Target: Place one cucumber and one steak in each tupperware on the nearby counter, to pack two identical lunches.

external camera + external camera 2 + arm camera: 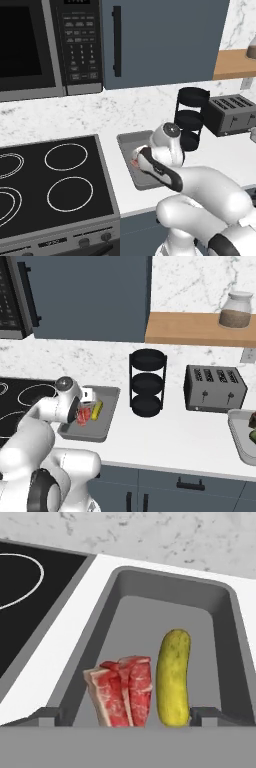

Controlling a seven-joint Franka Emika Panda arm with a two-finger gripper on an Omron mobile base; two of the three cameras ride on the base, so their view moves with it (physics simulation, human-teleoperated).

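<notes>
From the left base view, the gripper [136, 161] hangs over the grey tupperware [126, 141] on the counter [120, 196], beside the black stove [55, 185].

The right base view shows steak [83, 416] and cucumber [96, 410] lying side by side in that container; a second tupperware [239, 442] sits well apart at the far right, past the tiered rack [147, 382] and toaster [215, 388].

In the hand view the fingertips [206, 716] stand spread wide, pinching nothing. A clean straight lift would leave both foods undisturbed.

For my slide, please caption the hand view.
Open claw above a grey tupperware holding a steak and cucumber.
</notes>
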